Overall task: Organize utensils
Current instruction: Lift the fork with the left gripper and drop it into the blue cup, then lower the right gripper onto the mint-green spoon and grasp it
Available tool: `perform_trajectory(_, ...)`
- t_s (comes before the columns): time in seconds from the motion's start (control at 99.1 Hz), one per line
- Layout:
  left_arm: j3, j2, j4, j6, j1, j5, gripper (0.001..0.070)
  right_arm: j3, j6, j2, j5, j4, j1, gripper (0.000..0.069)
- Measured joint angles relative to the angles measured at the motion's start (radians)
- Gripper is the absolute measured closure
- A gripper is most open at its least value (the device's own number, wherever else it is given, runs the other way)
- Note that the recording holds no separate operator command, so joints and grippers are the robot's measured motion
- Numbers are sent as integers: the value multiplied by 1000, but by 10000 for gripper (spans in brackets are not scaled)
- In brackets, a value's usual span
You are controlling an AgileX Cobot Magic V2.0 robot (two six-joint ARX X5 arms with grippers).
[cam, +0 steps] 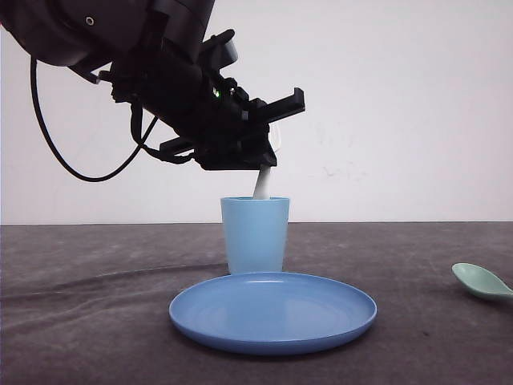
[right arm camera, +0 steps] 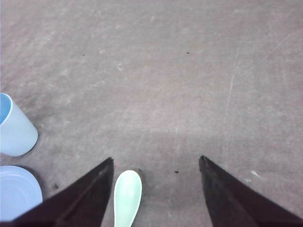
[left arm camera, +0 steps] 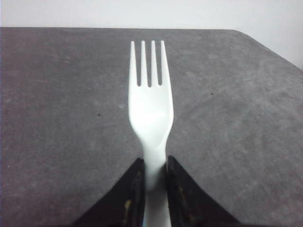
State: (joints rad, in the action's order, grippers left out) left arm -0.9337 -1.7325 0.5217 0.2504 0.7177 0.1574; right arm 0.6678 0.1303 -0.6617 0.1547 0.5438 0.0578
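Observation:
My left gripper (cam: 267, 159) hangs over the light blue cup (cam: 255, 234), shut on the white fork (cam: 261, 186). The fork's lower end reaches down behind the cup's rim. In the left wrist view the fork (left arm camera: 150, 109) stands out past the gripper (left arm camera: 155, 161), tines pointing away, its neck pinched between both fingers. The mint-green spoon (cam: 481, 281) lies on the table at the far right. My right gripper (right arm camera: 156, 161) is open above the spoon's bowl (right arm camera: 128, 195), which lies close to one finger, untouched.
A round blue plate (cam: 272, 313) lies in front of the cup, near the table's front edge. In the right wrist view the cup (right arm camera: 14, 130) and plate (right arm camera: 16, 191) sit off to one side of the spoon. The table is dark grey.

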Motion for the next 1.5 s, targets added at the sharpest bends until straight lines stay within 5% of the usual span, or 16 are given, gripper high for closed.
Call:
perform_trajectory(0.192, 0, 0, -28, 0, 0, 0, 481, 0, 0, 0, 2, 28, 0, 333)
perform_trajectory(0.293, 0, 0, -54, 0, 0, 0, 440, 0, 0, 0, 2, 31, 0, 333)
perform_trajectory(0.676, 0, 265, -290, -31, 0, 1, 434, 4, 53, -40, 29, 74, 80, 333)
perform_trajectory(1.099, 0, 743, -846, -71, 1, 0, 434, 5, 123, -396, -25, 164, 237, 333)
perform_trajectory(1.503, 0, 946, -1087, -36, 1, 1, 434, 5, 166, -576, -106, 112, 331, 359)
